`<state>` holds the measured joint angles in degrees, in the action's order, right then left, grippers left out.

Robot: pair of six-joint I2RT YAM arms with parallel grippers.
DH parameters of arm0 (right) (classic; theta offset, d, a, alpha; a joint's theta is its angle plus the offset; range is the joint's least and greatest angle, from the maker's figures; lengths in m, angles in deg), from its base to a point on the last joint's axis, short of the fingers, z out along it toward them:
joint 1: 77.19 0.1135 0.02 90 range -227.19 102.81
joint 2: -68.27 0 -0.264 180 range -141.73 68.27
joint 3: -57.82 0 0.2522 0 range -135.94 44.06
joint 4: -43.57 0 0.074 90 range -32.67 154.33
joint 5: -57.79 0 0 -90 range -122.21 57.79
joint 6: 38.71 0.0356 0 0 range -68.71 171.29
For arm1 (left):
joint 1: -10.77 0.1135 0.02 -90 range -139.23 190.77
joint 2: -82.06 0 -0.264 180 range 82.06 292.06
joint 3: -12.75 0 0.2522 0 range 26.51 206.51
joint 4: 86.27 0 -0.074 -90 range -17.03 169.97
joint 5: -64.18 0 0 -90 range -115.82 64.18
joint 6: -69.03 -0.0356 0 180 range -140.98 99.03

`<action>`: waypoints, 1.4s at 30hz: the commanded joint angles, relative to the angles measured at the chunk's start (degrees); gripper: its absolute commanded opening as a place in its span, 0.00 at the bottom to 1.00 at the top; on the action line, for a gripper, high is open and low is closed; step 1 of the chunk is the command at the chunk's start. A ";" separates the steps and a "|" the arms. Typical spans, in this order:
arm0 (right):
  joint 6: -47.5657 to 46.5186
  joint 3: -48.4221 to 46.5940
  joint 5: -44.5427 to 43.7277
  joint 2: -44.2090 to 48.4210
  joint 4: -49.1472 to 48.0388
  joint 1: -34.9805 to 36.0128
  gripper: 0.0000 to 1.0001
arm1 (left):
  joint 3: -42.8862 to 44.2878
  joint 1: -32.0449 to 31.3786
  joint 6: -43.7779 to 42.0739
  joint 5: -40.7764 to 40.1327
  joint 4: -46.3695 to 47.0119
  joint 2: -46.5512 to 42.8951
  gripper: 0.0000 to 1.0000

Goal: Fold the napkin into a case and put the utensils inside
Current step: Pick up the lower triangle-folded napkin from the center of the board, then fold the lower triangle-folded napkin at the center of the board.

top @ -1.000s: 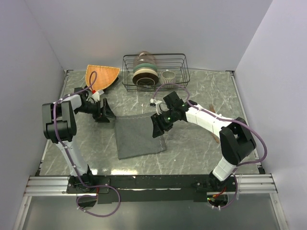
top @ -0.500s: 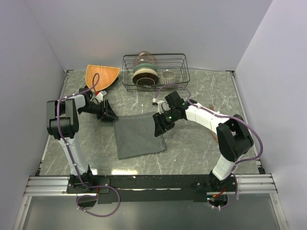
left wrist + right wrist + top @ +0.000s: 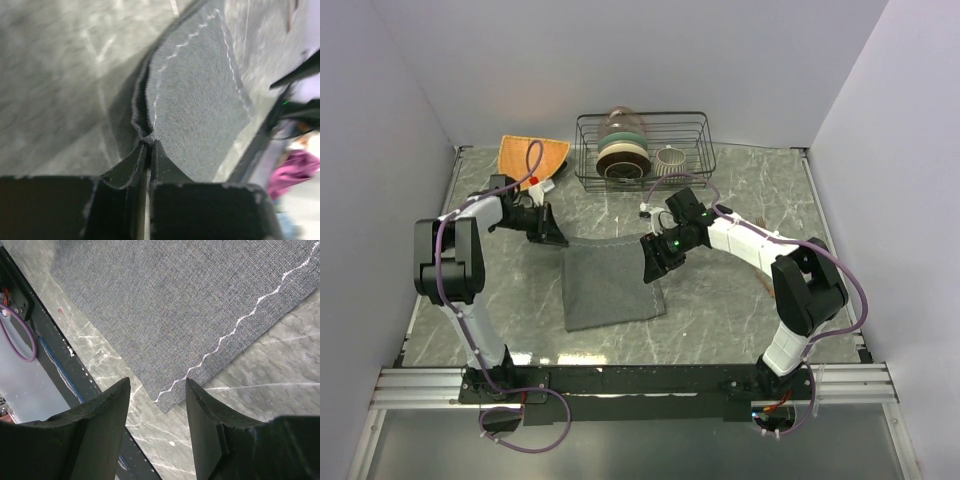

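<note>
Left gripper [image 3: 556, 237] was seen from above at the napkin's [image 3: 610, 285] far left corner, its jaws unreadable there; only in the wrist view were its 2 fingers [image 3: 127, 167] shown pressed together on a bunched fold of the stitched edge. The napkin itself was spread on the marble table [image 3: 720, 320], at its middle. Over the cloth's right edge the right gripper [image 3: 653, 268] was held low; its own wrist view revealed the fingers [image 3: 105, 415] set apart, with a stitched corner of the cloth lying below the gap. Copper utensils [image 3: 761, 220] were partly glimpsed further right, behind that arm.
</note>
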<state>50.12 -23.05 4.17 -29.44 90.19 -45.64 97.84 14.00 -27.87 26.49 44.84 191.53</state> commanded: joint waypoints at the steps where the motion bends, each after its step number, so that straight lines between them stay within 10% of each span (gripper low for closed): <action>1: -0.94 -2.94 -0.43 -0.55 0.89 -0.53 0.56 | -2.33 -2.52 -13.20 -1.95 -0.72 -5.84 0.04; 42: -1.73 -9.27 -1.23 -0.99 5.29 -4.04 0.56 | -38.88 -21.15 -80.53 -11.97 2.97 -44.60 0.01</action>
<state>48.44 -30.06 2.29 -30.60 95.98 -49.33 62.15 -5.72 -97.14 12.62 50.54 150.36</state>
